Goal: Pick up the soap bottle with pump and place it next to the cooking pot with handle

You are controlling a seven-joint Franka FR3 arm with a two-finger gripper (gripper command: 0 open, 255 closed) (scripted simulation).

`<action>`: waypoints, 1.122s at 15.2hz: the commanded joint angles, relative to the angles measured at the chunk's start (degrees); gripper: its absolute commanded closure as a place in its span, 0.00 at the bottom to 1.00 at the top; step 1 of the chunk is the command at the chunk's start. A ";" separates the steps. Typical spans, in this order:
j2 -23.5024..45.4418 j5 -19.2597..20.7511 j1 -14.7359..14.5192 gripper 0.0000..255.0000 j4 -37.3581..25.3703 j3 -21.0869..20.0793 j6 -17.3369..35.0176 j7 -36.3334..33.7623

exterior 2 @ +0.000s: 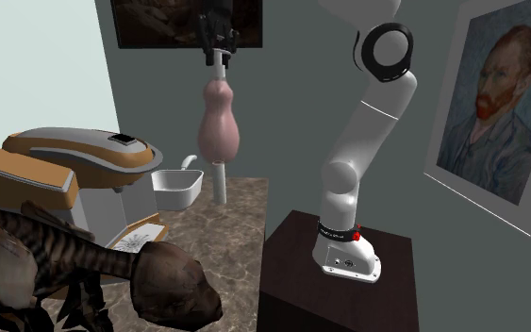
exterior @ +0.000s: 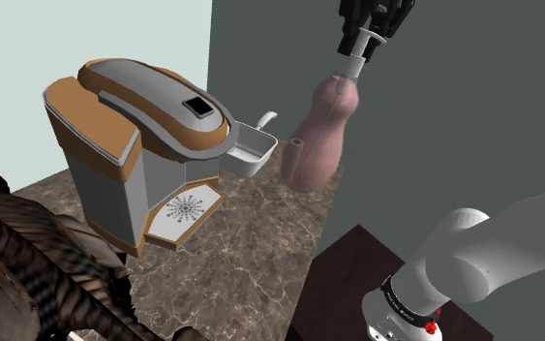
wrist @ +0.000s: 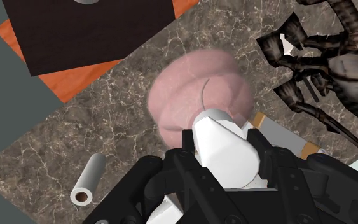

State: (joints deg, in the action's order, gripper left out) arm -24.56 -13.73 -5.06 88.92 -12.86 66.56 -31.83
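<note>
The marble worktop (exterior: 251,276) is taken up on the shoulder view's left by a coffee machine (exterior: 135,145), and a dark striped dinosaur model (exterior: 28,262) is set at its near edge. Above the far corner, by the grey wall, the pink soap bottle (exterior: 323,136) is seen hanging clear of the worktop. Its white pump (wrist: 225,149) is clasped between the fingers of the gripper (exterior: 372,34), whose jaws are clenched on it. The white pot (exterior: 251,153) is found just beside the coffee machine and near the bottle, its handle on the wall side. A small tube (exterior: 296,160) is stood on the worktop near the spot under the bottle. The carrying step is judged to be in hand. A short lowering beside the pot is called for, kept clear of tube and handle, before the jaws are released
</note>
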 commanded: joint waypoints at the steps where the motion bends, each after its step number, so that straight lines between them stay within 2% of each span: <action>1: 1.29 0.08 0.03 1.00 -3.04 -0.07 -1.68 -0.48; 2: 1.95 0.12 0.04 1.00 -4.51 -0.11 -2.48 -0.73; 9: 6.37 2.74 1.76 1.00 -0.20 2.89 5.11 6.16; 17: 14.72 4.99 3.77 1.00 -0.13 5.64 12.58 12.44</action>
State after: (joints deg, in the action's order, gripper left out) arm -11.46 -9.03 -1.45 89.42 -7.36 78.11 -19.92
